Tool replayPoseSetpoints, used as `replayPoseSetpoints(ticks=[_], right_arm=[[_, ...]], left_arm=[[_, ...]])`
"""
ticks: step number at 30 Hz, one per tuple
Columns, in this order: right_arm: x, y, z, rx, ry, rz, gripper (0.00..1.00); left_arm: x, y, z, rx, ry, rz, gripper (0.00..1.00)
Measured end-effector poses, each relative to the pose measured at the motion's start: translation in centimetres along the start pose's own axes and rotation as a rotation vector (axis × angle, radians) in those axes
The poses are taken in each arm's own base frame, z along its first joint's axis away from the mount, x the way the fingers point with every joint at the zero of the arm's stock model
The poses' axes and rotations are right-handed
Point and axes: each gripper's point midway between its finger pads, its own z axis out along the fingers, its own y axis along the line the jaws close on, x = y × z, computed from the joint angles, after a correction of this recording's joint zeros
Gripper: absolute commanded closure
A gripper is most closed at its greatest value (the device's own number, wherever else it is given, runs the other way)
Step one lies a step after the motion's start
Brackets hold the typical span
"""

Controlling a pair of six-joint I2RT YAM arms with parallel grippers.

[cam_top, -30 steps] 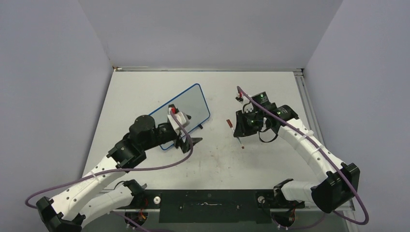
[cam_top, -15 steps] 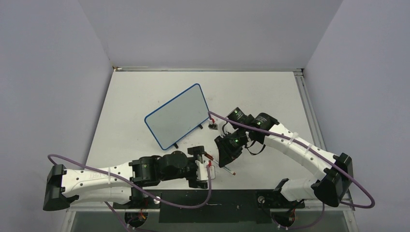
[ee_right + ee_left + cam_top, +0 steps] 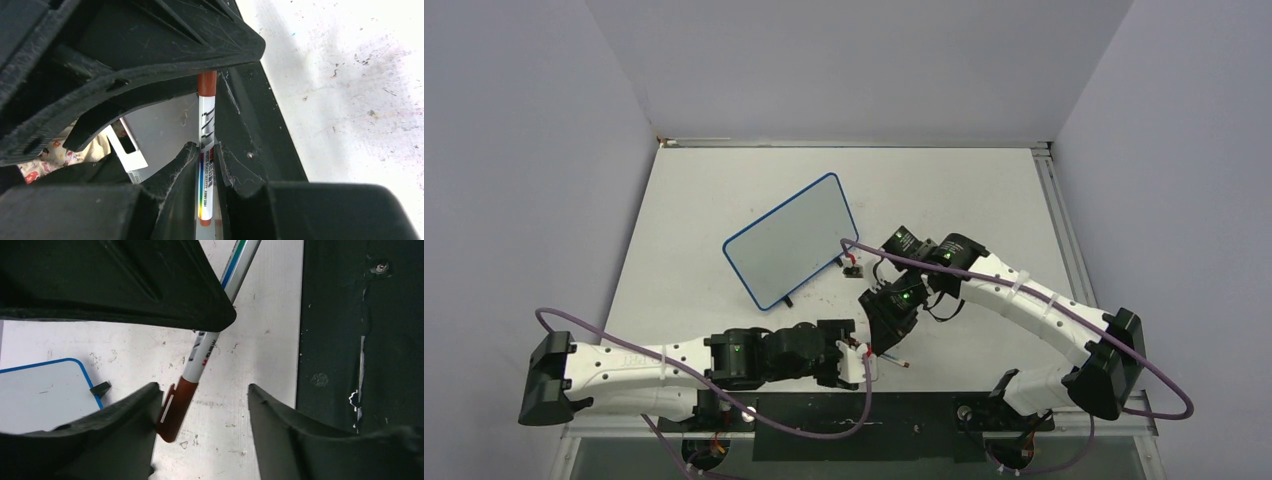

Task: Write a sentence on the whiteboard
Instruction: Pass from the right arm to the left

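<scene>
The whiteboard [image 3: 789, 240], blue-framed, stands tilted left of centre; its face looks blank and no sentence shows on it. One corner of the whiteboard [image 3: 40, 395] shows in the left wrist view. My right gripper [image 3: 884, 343] [image 3: 205, 150] is shut on a white marker [image 3: 206, 115] [image 3: 899, 361] near the table's front. Its red cap [image 3: 175, 410] points toward my left gripper [image 3: 864, 358] [image 3: 204, 390]. The left jaws stand open on either side of the cap. The cap rests against the left finger [image 3: 125, 430], with a gap to the other finger.
The right arm's small black and red wrist camera shows just right of the board's foot. A black strip [image 3: 854, 425] [image 3: 360, 315] runs along the table's near edge, right beside both grippers. Purple cables loop off both arms. Grey walls close in three sides.
The left arm swung from the whiteboard down to the front edge and its jaws narrowed around the cap. The right arm carried the marker toward the near left to meet it.
</scene>
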Motion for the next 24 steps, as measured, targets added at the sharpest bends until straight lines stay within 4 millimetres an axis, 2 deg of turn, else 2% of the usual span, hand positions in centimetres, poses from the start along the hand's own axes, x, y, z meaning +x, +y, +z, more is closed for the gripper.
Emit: replayPoseSetpoints(ticks=[8, 10, 11, 12, 14, 19, 21, 24], right_arm=[[0.3, 0.5, 0.0, -0.015, 0.012, -0.005, 0.95], [0.0, 0.6, -0.2, -0.013, 0.003, -0.013, 0.93], [-0.1, 0.5, -0.2, -0.007, 0.002, -0.013, 0.87], [-0.2, 0.4, -0.2, -0.002, -0.002, -0.015, 0.77], [-0.5, 0.1, -0.3, 0.009, -0.016, -0.013, 0.66], [-1.9, -1.1, -1.3, 0.035, -0.126, -0.001, 0.27], [-2.2, -2.2, -2.3, 0.049, -0.205, 0.031, 0.22], [-2.5, -3.1, -3.4, 0.061, -0.314, 0.067, 0.20]], left_arm=[[0.2, -0.3, 0.1, -0.004, 0.016, 0.005, 1.00], [0.4, -0.6, 0.2, -0.002, 0.028, 0.000, 1.00], [0.4, -0.6, 0.2, -0.005, 0.030, -0.007, 1.00], [0.5, -0.5, 0.2, -0.010, 0.033, -0.017, 1.00], [0.7, -0.4, 0.2, -0.024, 0.042, -0.035, 1.00], [1.5, 0.9, 0.2, -0.054, 0.061, -0.107, 1.00], [1.7, 1.6, 0.1, -0.064, 0.060, -0.141, 1.00], [1.7, 2.5, -0.1, -0.075, 0.047, -0.180, 1.00]])
